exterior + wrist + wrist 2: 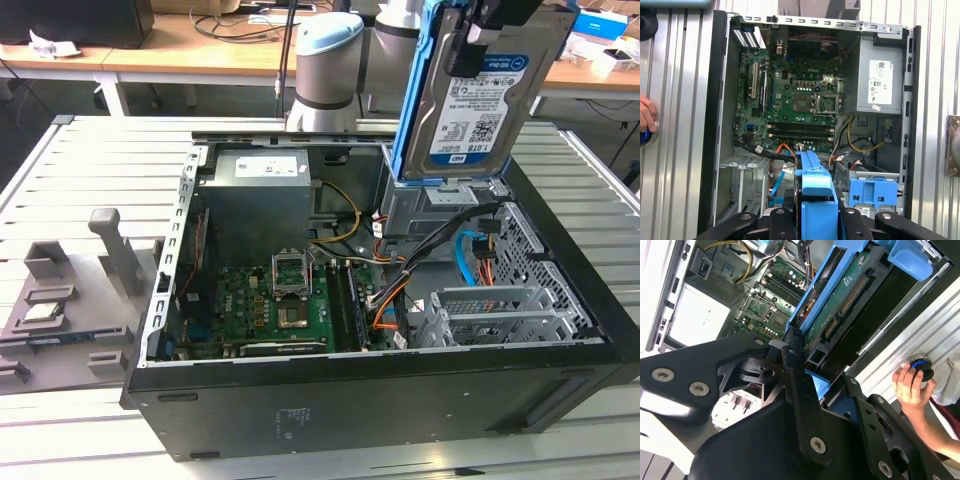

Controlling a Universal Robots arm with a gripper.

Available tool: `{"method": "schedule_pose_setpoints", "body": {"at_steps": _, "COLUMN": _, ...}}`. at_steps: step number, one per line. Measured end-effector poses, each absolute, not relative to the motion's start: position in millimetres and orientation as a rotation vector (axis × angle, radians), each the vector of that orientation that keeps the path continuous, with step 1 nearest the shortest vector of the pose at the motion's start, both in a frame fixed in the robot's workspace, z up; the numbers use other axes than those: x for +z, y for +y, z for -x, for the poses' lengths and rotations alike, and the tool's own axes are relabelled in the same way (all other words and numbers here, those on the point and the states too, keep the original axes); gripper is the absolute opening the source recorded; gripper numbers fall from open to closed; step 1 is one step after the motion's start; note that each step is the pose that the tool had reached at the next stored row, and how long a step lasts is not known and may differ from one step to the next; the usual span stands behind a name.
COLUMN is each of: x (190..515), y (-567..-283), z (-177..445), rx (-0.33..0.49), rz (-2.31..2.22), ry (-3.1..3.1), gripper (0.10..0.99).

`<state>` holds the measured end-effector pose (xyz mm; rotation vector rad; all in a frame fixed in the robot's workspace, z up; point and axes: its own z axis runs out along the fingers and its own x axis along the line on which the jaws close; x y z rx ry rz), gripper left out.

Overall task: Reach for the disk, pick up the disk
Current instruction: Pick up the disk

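The disk (478, 90) is a silver hard drive with a blue-and-white label and blue rails. It hangs tilted above the back right corner of the open computer case (380, 400), clear of the drive bay (440, 205) under it. My gripper (490, 25) is shut on its upper end. In the second wrist view the disk's green circuit-board side (840, 305) runs away from my black fingers (792, 352). In the first wrist view its blue rail edge (815, 190) sits between the fingers (785, 216), above the case interior.
The case holds a motherboard (285, 295), a grey power supply (255, 200), orange and blue cables (470, 255) and metal drive cages (500, 310). A grey fixture (70, 300) with small parts lies at the exterior view's left. A person's hand (910, 387) rests on a blue knob beside the case.
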<state>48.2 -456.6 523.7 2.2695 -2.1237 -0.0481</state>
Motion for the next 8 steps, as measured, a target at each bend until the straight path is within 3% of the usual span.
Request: {"method": "schedule_pose_setpoints", "body": {"at_steps": 8, "x": 523.6, "y": -474.0, "z": -48.7, "rx": -0.048, "rz": -2.270, "ry": -2.124, "gripper": 0.369}}
